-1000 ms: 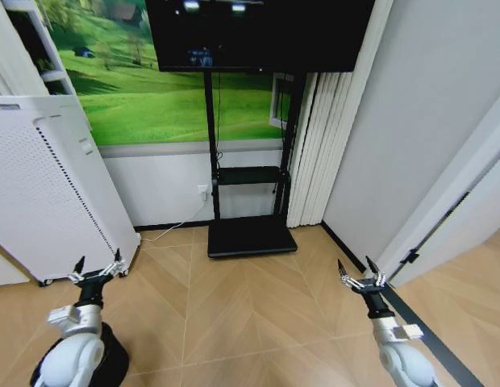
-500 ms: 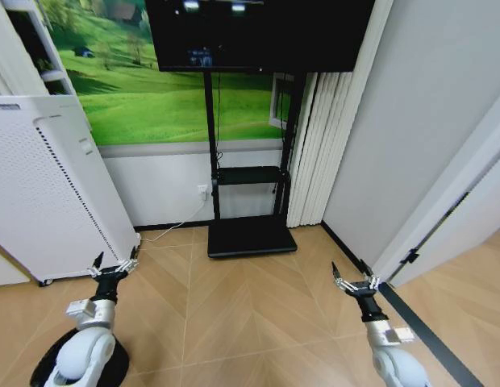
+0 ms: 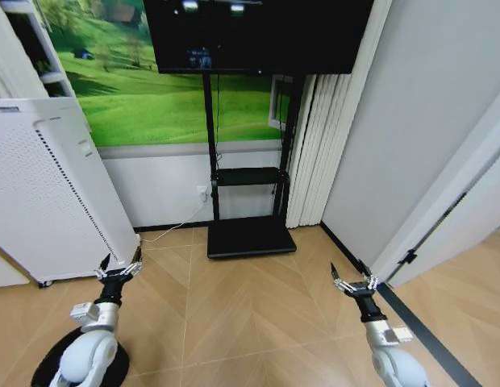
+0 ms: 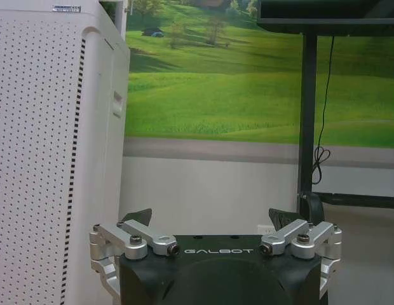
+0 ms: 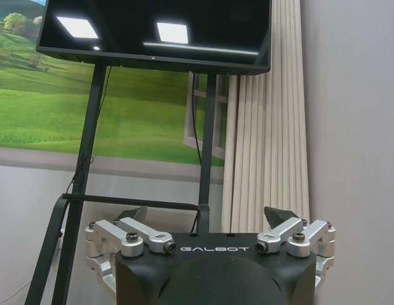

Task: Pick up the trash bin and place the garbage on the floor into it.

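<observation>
Both arms are up in front of the robot, and both sets of fingers are spread wide with nothing between them. The left gripper hangs above the wooden floor at about 8 o'clock in the head view, holding nothing and touching nothing. Its wrist view shows the two dark fingertips well apart, pointing at the wall with the green meadow picture.

The right gripper is out at about 4 o'clock, fingers just as wide, empty, aimed toward the TV stand and the pale curtain.

The bin sits on the floor at 7 o'clock, a dark round shape right under the left forearm, closer to the robot than the left fingers and well below them. It is half hidden by the arm.

Edges now: the tall white appliance stands just beyond the left gripper at 9 o'clock, close. The grey wall and door frame run along the right side near the right gripper. Between the two grippers, open floor runs up to the black base of the stand.
</observation>
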{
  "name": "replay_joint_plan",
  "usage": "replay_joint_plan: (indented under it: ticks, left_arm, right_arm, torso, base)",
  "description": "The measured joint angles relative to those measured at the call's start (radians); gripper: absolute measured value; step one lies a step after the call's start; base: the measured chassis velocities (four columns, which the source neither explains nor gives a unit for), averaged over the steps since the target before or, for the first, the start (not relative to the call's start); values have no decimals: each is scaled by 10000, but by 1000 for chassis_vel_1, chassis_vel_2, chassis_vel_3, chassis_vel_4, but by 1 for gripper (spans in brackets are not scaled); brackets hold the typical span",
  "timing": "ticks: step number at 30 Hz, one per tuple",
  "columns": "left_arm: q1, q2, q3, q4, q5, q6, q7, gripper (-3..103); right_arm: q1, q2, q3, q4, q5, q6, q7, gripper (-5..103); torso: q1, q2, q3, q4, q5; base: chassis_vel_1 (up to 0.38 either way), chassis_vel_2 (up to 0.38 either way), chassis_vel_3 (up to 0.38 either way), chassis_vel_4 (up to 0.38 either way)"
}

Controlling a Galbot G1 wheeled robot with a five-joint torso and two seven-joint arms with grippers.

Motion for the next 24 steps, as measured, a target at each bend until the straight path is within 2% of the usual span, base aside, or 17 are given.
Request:
replay_joint_plan:
  ticks: [24]
  left_arm:
    - [16,-40,-89,-187,-202,218,-43,100]
  right_arm:
    - [60,-6,-49,-212,74,153,-210,100]
  torso:
    - [322,1103,780,0,0]
  base:
    - [0,0,0,0]
